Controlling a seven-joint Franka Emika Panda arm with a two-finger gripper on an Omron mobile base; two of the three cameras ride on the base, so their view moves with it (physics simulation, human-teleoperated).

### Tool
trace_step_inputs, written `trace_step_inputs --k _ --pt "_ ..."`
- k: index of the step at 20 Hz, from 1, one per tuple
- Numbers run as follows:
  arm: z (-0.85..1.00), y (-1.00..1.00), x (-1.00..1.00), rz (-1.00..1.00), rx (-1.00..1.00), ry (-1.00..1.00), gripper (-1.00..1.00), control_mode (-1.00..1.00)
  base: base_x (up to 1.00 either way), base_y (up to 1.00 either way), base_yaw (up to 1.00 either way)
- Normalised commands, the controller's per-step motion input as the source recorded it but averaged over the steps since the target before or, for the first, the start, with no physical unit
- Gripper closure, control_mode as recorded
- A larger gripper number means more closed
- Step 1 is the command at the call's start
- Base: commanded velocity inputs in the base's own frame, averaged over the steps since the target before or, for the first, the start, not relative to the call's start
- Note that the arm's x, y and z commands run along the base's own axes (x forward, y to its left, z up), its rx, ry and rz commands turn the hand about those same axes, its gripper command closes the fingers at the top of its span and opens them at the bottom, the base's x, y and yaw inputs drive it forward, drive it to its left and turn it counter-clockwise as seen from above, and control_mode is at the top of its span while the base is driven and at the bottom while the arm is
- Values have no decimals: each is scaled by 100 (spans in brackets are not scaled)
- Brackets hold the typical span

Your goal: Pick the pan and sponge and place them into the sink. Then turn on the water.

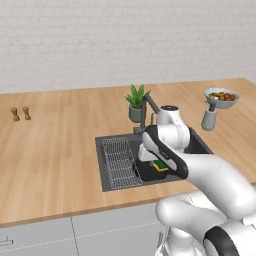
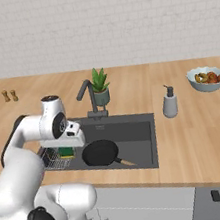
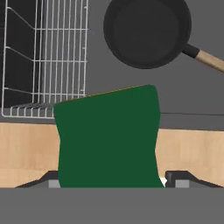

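Note:
My gripper [image 3: 113,181] is shut on the sponge [image 3: 107,138], whose dark green face spans the gap between both fingertips. The sponge [image 1: 160,165] hangs under the hand [image 2: 67,143] over the front left part of the sink [image 2: 135,128], above the seam between basin and wooden counter. The black pan [image 2: 100,152] lies flat on the sink floor, right of the wire dish rack [image 3: 43,57]. In the hand view the pan [image 3: 146,33] points its handle to the right. The water is out of view; the faucet [image 2: 87,98] stands dry at the sink's back edge.
A potted plant [image 2: 100,88] stands behind the faucet. A soap dispenser [image 2: 169,103] and a grey fruit bowl [image 2: 207,78] sit on the counter to the right. Two small shakers [image 1: 20,114] stand far left.

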Motion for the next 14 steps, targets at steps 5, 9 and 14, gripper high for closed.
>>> trace_step_inputs --k 5,9,14 --pt "0 -55 21 0 5 0 100 -100 0 0 0" --pt "0 -47 44 0 5 0 100 -100 0 0 0" --pt "0 -47 54 0 6 0 100 -100 0 0 0"
